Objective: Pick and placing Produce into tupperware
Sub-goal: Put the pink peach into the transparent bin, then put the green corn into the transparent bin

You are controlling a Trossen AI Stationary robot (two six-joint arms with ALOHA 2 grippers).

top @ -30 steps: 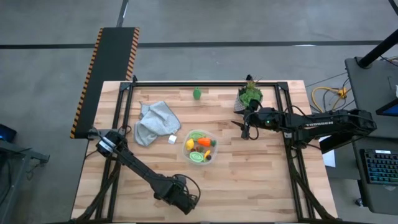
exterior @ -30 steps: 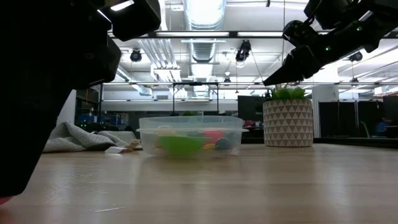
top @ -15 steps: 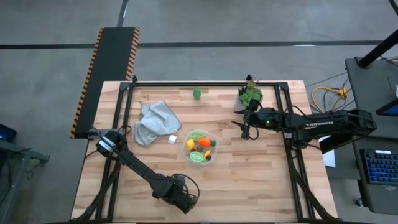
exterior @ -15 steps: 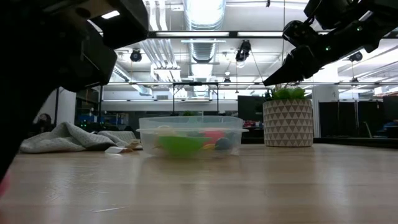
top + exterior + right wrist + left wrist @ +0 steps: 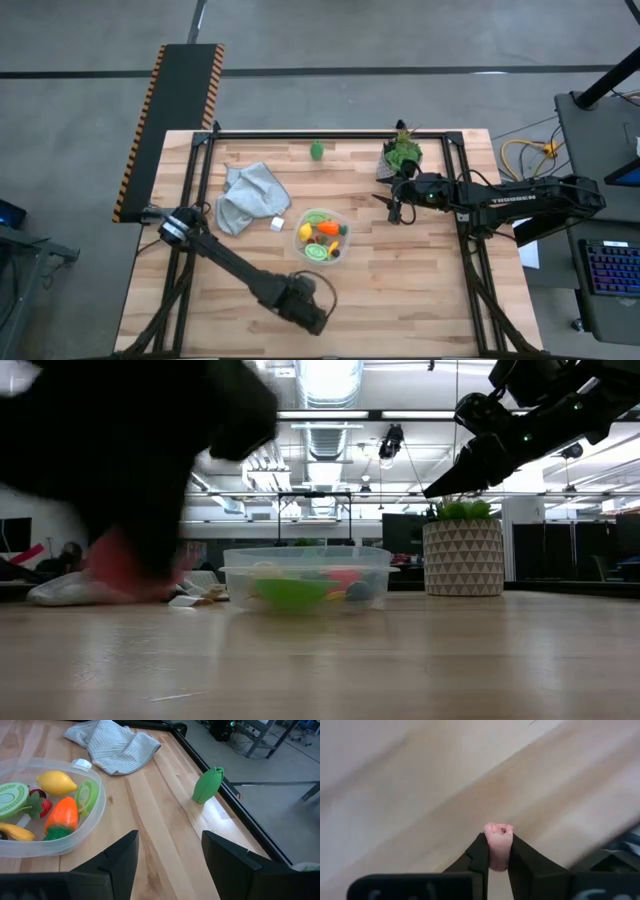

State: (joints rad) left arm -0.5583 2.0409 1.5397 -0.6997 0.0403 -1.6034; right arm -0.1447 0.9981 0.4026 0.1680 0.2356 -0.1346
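Observation:
My left gripper [image 5: 310, 314] hangs near the table's front edge, in front of the tupperware, shut on a small pink piece of produce [image 5: 498, 831]. In the low view it is a dark blur with a pink smear [image 5: 125, 565]. The clear tupperware [image 5: 322, 237] at the table's middle holds a lemon [image 5: 56, 782], an orange piece [image 5: 62, 815], green slices and others. A green piece [image 5: 317, 150] lies alone near the far edge. My right gripper [image 5: 394, 211] hovers open to the right of the tupperware, above the table. My left gripper pinches the pink piece between its two fingers [image 5: 481, 851], one on each side. The piece's rounded end [image 5: 498, 829] sticks out past the fingertips. It is clear of the table.
A grey cloth [image 5: 250, 195] lies left of the tupperware, with a small white cube [image 5: 278, 224] between them. A potted plant [image 5: 402, 152] stands at the far right, just behind my right gripper. Bare wood shows along the front and right of the table.
My left gripper has shut on the pink piece, risen from the table and swung toward the table's right, toward the tupperware; the piece is lifted clear with it.

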